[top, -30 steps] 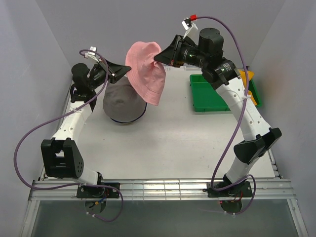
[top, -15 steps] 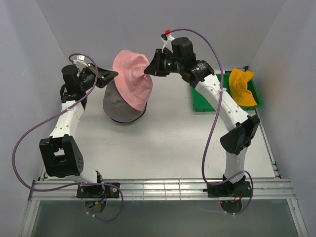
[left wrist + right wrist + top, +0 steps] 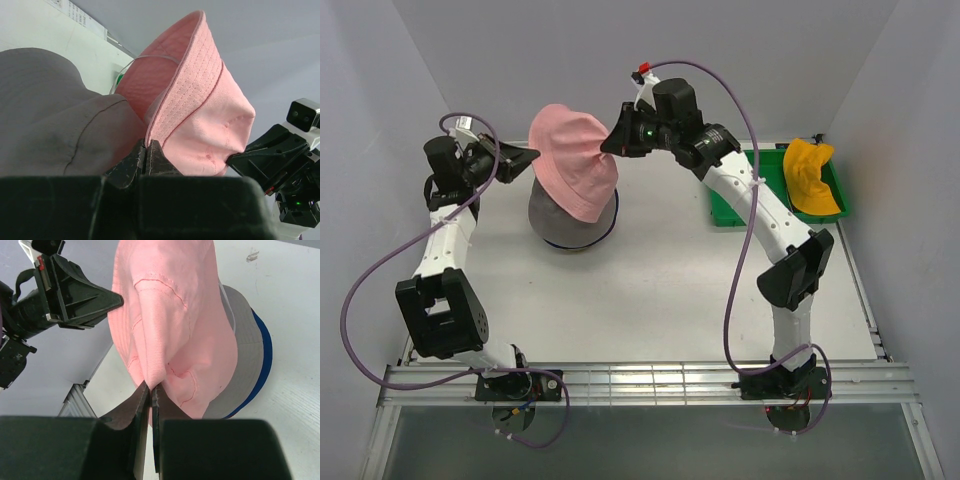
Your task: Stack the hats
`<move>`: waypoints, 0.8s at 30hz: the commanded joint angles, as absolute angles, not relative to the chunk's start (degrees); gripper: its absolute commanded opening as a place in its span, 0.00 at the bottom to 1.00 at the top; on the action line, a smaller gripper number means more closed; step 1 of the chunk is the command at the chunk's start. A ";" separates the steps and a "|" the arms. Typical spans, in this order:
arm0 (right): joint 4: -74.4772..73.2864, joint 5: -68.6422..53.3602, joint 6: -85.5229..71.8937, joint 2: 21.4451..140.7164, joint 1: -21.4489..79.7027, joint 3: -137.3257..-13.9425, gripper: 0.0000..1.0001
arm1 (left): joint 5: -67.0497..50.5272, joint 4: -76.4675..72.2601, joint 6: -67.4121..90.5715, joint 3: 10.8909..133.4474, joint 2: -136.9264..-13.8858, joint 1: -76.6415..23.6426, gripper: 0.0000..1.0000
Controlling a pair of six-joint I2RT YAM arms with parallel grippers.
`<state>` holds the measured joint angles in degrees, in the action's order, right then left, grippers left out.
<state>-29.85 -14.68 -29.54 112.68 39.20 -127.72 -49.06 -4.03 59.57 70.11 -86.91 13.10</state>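
The left gripper [image 3: 146, 150] is pinched tight on the brim edge of the soft pink fabric bucket hat [image 3: 200, 115], and the right gripper [image 3: 150, 390] is clamped on a fold at its opposite side, so the hat hangs between them. It hangs over the far part of the soft grey fabric bucket hat [image 3: 555, 222], which lies on a blue fabric hat [image 3: 263, 360] on the white table [image 3: 650, 290]. Well apart to the right, a yellow-orange fabric bucket hat [image 3: 808, 175] rests in the green plastic tray [image 3: 730, 205].
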 commanded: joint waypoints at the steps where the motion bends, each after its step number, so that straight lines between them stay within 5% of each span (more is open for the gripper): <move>1: -26.28 -13.62 -28.56 113.47 39.90 -129.55 0.08 | -49.75 -3.17 57.66 69.44 -85.08 14.85 0.00; 24: -20.13 -13.18 -27.42 115.84 43.07 -128.58 0.12 | -50.01 -7.82 59.06 59.07 -80.86 18.98 0.00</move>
<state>-24.82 -13.63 -29.17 115.59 42.78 -127.70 -50.39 -6.07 59.40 60.23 -84.38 17.61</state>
